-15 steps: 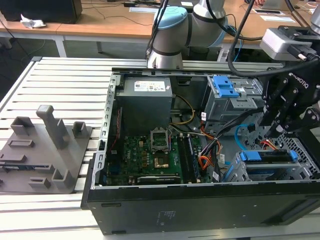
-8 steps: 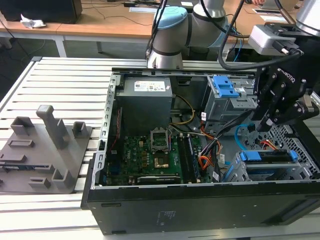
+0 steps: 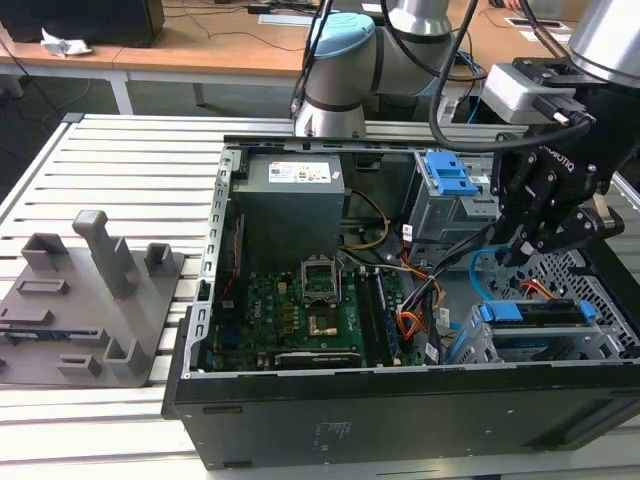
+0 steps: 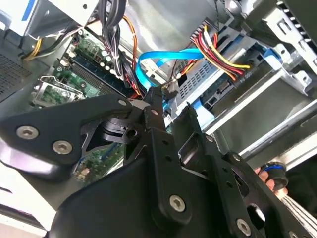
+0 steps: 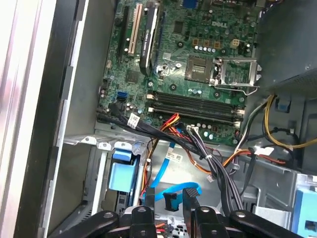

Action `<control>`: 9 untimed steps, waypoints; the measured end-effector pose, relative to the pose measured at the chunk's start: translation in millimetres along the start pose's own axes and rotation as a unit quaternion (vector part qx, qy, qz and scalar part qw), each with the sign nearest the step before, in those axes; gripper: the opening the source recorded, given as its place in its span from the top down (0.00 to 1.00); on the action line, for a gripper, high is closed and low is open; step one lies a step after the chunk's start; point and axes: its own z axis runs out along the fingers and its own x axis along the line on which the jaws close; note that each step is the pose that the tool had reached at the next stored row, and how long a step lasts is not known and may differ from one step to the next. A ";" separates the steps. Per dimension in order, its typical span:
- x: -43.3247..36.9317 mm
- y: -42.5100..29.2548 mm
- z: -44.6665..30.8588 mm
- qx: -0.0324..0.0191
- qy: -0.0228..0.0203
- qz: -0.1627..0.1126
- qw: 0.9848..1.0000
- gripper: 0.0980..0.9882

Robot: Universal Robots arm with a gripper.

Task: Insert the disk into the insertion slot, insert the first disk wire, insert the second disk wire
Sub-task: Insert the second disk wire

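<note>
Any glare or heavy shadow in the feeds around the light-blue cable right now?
Exterior view: the slatted table is washed bright, the hand reads as dark mass by the light-blue cable. Second wrist view: that cable is brightly lit, glossy. First wrist view: motherboard evenly lit.

"What carries it all?"

"A pale slatted table (image 3: 120, 170)."

"And what lies on it?"

"An open black case (image 3: 400, 425), toward the exterior view's right. Just beside it, at the exterior view's left, there's a flat grey rack (image 3: 90, 300) with upright posts. The arm base (image 3: 330, 118) stands at the far edge, behind the case."
</note>
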 end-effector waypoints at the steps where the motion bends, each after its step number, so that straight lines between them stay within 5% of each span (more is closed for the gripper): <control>1: -0.4 1.0 1.9 0.000 0.001 -0.004 1.000 0.70; 5: -0.7 1.0 5.9 -0.002 0.015 -0.017 1.000 0.70; 9: -0.7 1.1 5.9 -0.002 0.016 -0.017 1.000 0.72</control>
